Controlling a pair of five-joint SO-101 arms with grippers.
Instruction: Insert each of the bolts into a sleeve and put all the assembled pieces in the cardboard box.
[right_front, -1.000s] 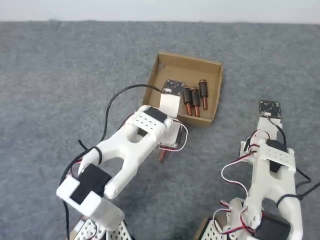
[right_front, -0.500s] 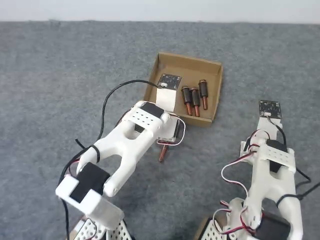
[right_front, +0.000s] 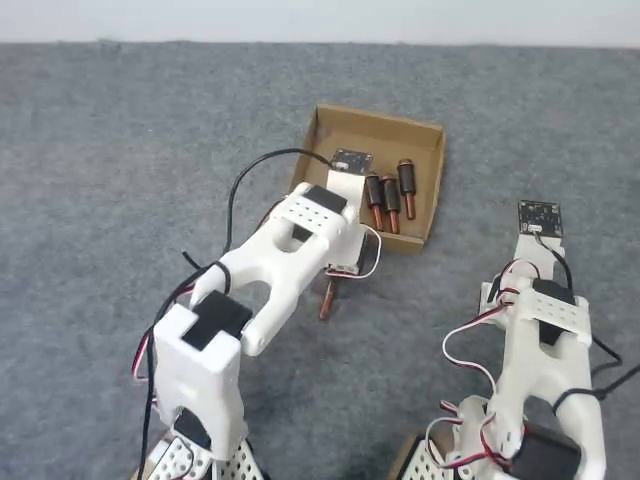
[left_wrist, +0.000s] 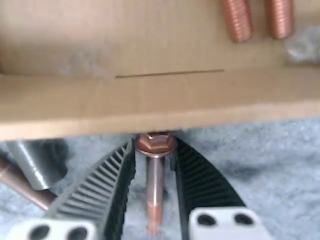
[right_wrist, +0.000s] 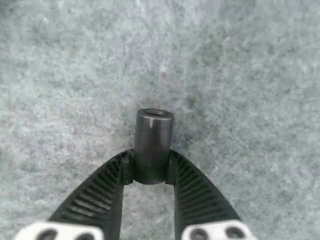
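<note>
- Right gripper (right_wrist: 150, 162), bottom centre of its wrist frame: jaws nearly together, pinching the base of a dark sleeve (right_wrist: 154, 135). The sleeve's open bore end points away, over the grey table (right_wrist: 240, 75).
- Left gripper (left_wrist: 154, 147): jaws partly open around a copper bolt (left_wrist: 155, 175), not yet clamped on its shank. Hex head sits at the jaw tips, just short of the cardboard box (left_wrist: 150, 107) near wall.
- Lower left of left wrist frame: grey cylinder (left_wrist: 37, 162), likely a sleeve, beside a copper rod (left_wrist: 22, 187).
- High view, upper centre: the box holds three assembled pieces (right_front: 391, 203) side by side.
- Handling, my judgement: bolt and sleeve are rigid metal, small, smooth and round, so they may roll or twist in the jaws. Take the bolt mid-shank and leave the thread end free. Take the sleeve by its side wall, bore unblocked.
</note>
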